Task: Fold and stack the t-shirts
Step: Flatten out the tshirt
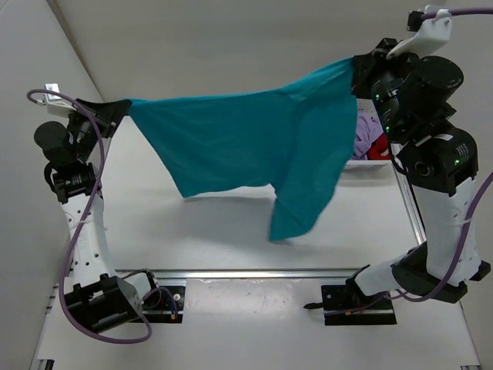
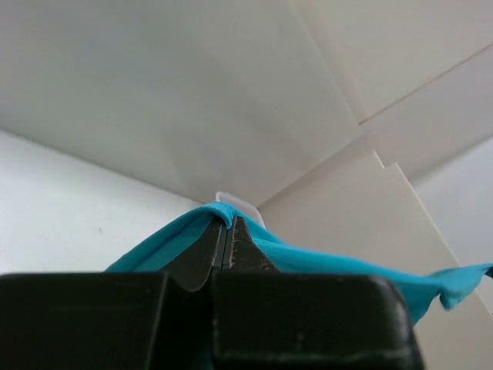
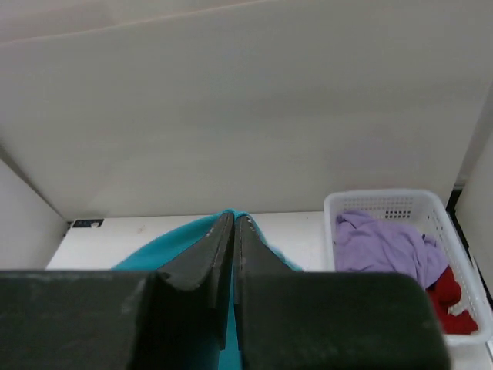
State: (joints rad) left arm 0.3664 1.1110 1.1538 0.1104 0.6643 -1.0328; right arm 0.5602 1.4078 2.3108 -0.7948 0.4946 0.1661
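The teal t-shirt (image 1: pixel 246 146) hangs in the air above the table, stretched between both grippers, with one part drooping low at the right. My left gripper (image 1: pixel 123 106) is shut on its left end; the left wrist view shows the teal cloth (image 2: pixel 323 262) pinched at the tips (image 2: pixel 226 223). My right gripper (image 1: pixel 360 63) is shut on its right end; the right wrist view shows the teal cloth (image 3: pixel 154 250) at the tips (image 3: pixel 233 220). The lavender t-shirt (image 3: pixel 381 243) and the red t-shirt (image 3: pixel 448 304) lie crumpled in the basket, partly visible in the top view (image 1: pixel 366 132).
The white lattice basket (image 3: pixel 400 202) stands at the back right of the table, mostly hidden behind the right arm in the top view. A metal rail (image 1: pixel 262 272) runs along the near edge between the arm bases. Walls close in at the back and left.
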